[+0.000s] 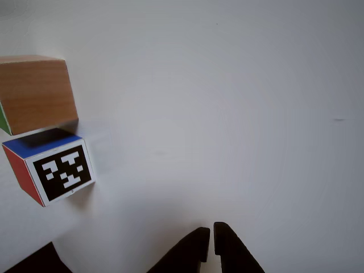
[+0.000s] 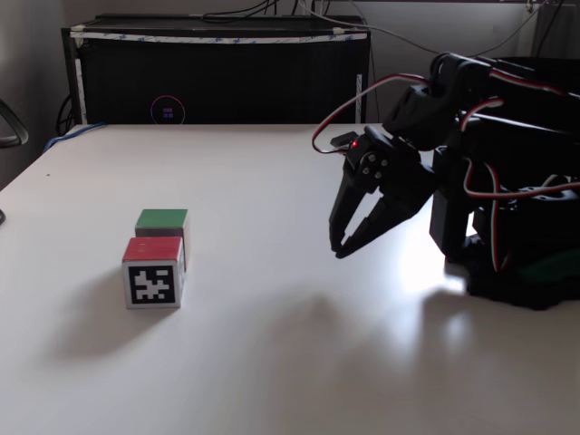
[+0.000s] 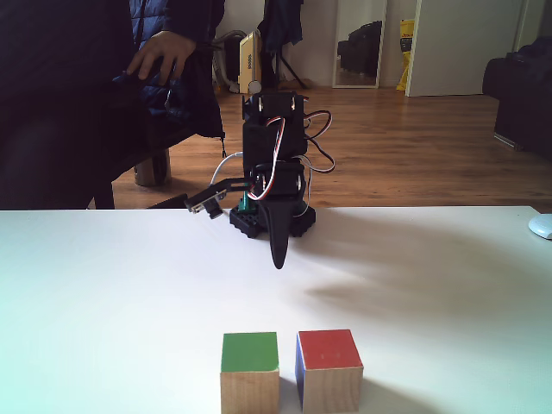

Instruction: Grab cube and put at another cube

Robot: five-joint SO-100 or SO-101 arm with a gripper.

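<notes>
At far left in the other view, the cube (image 1: 37,94), plain wood grain with a sliver of green at its edge, and just below it another cube (image 1: 51,168), blue on top, red on the side, the black-and-white marker facing the camera; the two look to be touching or within a hair of it, a dark shadow line between them. In a fixed view, the same pair left of the arm: green-topped cube (image 2: 162,223) directly behind the marker cube (image 2: 154,272), apparently flush. In the other fixed view, seen from the front, green-topped cube (image 3: 250,371) at left and red-topped one (image 3: 329,369) at right, side by side with only a thin gap, well in front of the arm. Further right, the gripper (image 2: 341,247) well apart from both cubes, tips pointing down above the white table (image 2: 272,362), fingers drawn nearly together with just a slit between the tips (image 1: 211,239), empty. Behind the arm, a person's hand (image 3: 164,52) resting on dark cloth. Judged from the layout: placing apparently not yet done, neither cube grabbed so far, arm clear of the pair. Next move calls for opening the gripper and moving toward the cubes to grab one.
</notes>
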